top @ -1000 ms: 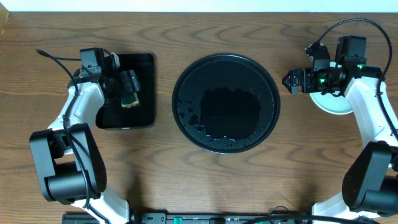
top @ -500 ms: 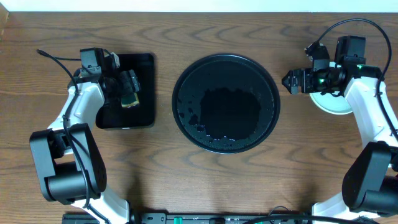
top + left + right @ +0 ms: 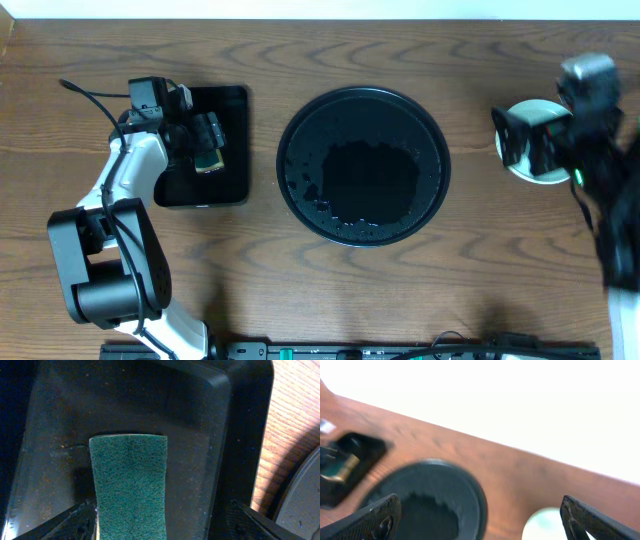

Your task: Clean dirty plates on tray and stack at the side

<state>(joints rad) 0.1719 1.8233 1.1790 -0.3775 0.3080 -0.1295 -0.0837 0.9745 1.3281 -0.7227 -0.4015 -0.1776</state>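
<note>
Round black tray (image 3: 300, 120) — centre of surface (image 3: 470, 270). Plates (image 3: 535, 178) at 3 o'clock, off the tray; right jaws spread wide over them. Left jaws spread wide over green sponge (image 3: 129, 485) — 9 o'clock.

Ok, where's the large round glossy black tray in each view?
Overhead: the large round glossy black tray is at centre frame.
Left wrist: only a sliver of its rim, bottom right corner.
Right wrist: blurred dark disc, lower left of centre.
Shared landmark: the small rectangular black tray holding a green sponge: left overhead, fills the left wrist view, left edge in the right wrist view.
</note>
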